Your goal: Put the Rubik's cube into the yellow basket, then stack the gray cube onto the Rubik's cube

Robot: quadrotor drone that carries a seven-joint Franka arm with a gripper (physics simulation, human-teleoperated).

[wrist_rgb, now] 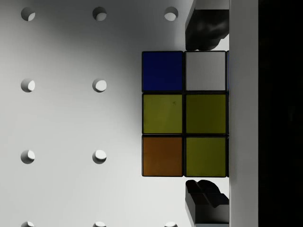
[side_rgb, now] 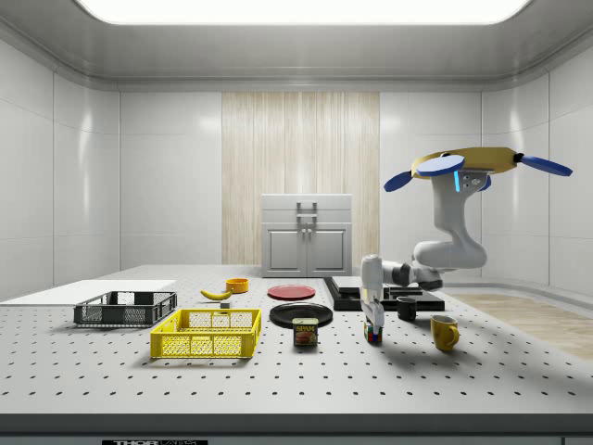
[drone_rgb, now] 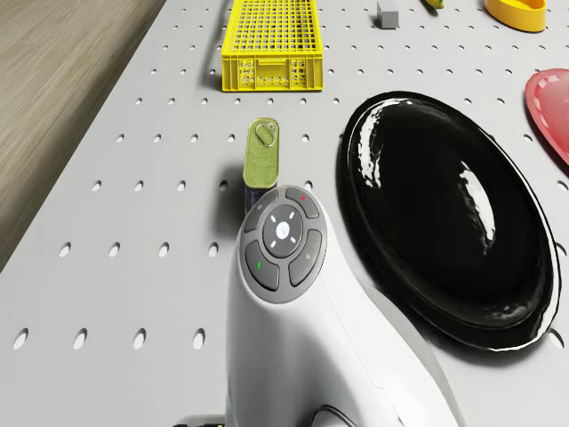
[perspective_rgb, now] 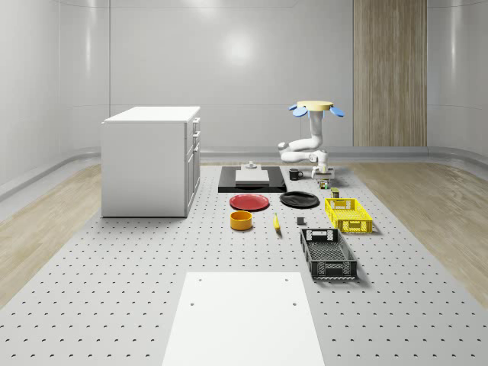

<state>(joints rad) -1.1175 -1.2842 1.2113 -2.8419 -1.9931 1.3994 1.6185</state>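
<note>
The drone [side_rgb: 477,165] hovers at the upper right of the side view, above the perforated table [side_rgb: 278,380], its white arm [side_rgb: 451,243] folding down and back toward the frame's centre. The gripper [side_rgb: 372,332] points straight down at the Rubik's cube [side_rgb: 372,335], which sits on the table at centre right of the side view, between a tin can [side_rgb: 306,332] and a yellow mug [side_rgb: 445,332].

In the wrist view the Rubik's cube [wrist_rgb: 184,113] lies at centre right, its blue, white, yellow and orange tiles facing the camera, with one dark fingertip [wrist_rgb: 204,33] just above it and the other just below. The fingers bracket the cube closely; whether they press on it cannot be told.

The yellow basket [side_rgb: 208,334] stands at lower left of centre in the side view, well apart from the cube, with a black basket [side_rgb: 125,308] farther left. In the whole-scene view the gripper [perspective_rgb: 324,179] is at right of centre, beyond the yellow basket [perspective_rgb: 348,215]. The gray cube [perspective_rgb: 300,222] rests on the table just left of that basket, near a banana [perspective_rgb: 276,223]. The drone view shows the gray cube [drone_rgb: 387,13] at the top edge, beside a large black plate [drone_rgb: 449,218].
</note>
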